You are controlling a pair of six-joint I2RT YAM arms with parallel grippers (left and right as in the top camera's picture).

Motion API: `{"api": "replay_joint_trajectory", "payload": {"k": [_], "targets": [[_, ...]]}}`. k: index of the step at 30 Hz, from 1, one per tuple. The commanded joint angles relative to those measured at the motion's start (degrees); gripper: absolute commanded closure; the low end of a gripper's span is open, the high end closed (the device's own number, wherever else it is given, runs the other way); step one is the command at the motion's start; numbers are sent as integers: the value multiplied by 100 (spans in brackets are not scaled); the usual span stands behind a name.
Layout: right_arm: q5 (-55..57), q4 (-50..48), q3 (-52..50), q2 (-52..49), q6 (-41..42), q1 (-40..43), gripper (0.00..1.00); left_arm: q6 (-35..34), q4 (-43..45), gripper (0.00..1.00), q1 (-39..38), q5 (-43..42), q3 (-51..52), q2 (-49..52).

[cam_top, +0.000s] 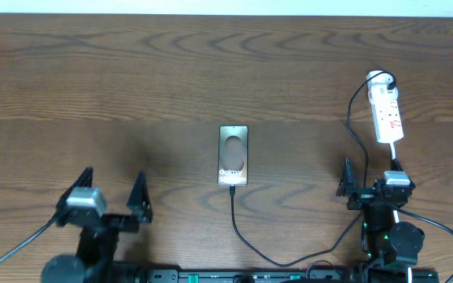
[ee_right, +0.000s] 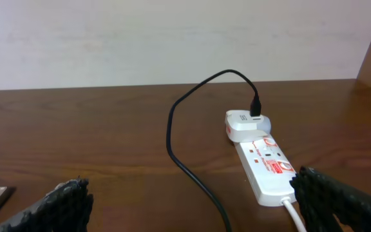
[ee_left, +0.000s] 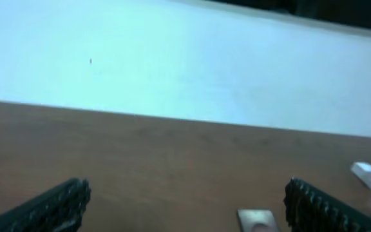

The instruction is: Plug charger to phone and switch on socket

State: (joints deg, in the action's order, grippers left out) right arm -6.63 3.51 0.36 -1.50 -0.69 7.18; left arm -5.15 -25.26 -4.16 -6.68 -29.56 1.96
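1. The phone lies flat in the middle of the table, ahead of and between both pincers, touching neither.
2. The socket lies just ahead of the right pincer, apart from it.
3. The charger reaches the phone's near end; whether its tip is seated is too small to tell.
4. The socket's switches are unreadable.
5. Both arms are raised at the near edge, pointing away. The left pincer and the right one are spread wide and empty.
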Motion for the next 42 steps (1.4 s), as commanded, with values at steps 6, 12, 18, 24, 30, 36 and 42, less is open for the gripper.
{"api": "replay_joint_trajectory", "payload": {"k": [6,12,18,24,30,36,42], "targets": [[11,24,-4,-24,-66,24,1,319,1626,2,44,-15,1705,-188],[11,24,-4,-24,-66,24,1,321,2586,2,133,17,2573,-188],[11,24,-4,-24,-66,24,1,323,2291,2,131,153,2933,-190],[11,24,-4,-24,-66,24,1,455,2124,2,131,354,2933,-190],[11,24,-4,-24,-66,24,1,551,2129,2,131,415,2933,-190],[11,24,-4,-24,-66,24,1,553,2131,2,131,417,2933,-190],[11,24,-4,-24,-66,24,1,553,2133,2,374,417,2933,-190]]}}
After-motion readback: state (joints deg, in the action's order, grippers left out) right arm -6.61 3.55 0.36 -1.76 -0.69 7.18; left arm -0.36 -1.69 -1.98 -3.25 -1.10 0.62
